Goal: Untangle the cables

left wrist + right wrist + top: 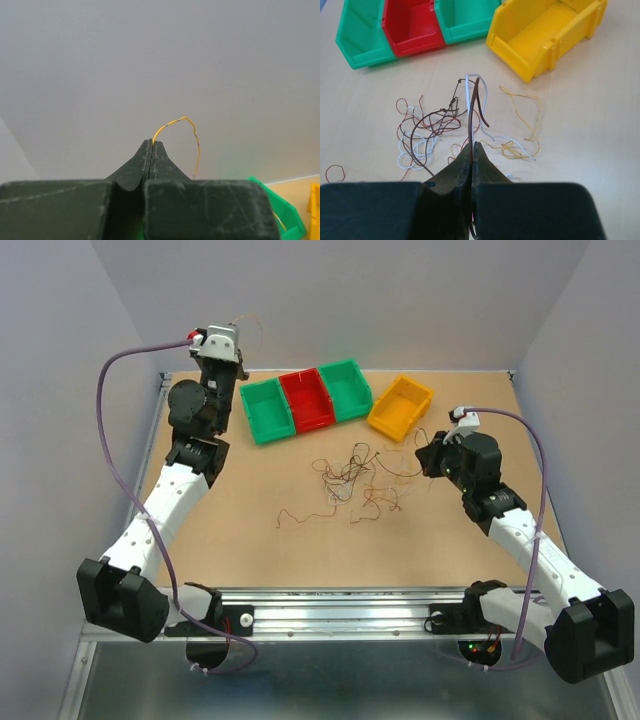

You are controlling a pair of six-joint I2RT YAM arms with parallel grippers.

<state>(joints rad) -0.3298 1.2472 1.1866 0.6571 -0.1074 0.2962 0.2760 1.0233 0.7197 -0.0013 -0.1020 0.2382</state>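
Top view: cables (pixel 350 478) lie in a loose knot mid table (pixel 250 560), just in front of the bin row. Left gripper (pixel 238 345) is raised by the far-left corner. Right gripper (pixel 427 455) is held well above the table at the knot's right edge.

Left wrist: left gripper (pixel 151 143) fingers are pressed together on one yellow wire (pixel 182 119). It arcs free against the wall, above the green bin (pixel 280 212).

Right wrist: right gripper (pixel 472 146) is pinched shut on a brown wire (pixel 472 117). A white wire (pixel 470 82) loops beside it, and the rest of the knot (pixel 432 127) is on the table, short of the yellow bin (pixel 540 35).

Step looks like pulling single strands out, with most of it still tangled. Next likely calls for carrying the yellow wire to the bins with the left gripper, watching for snags.
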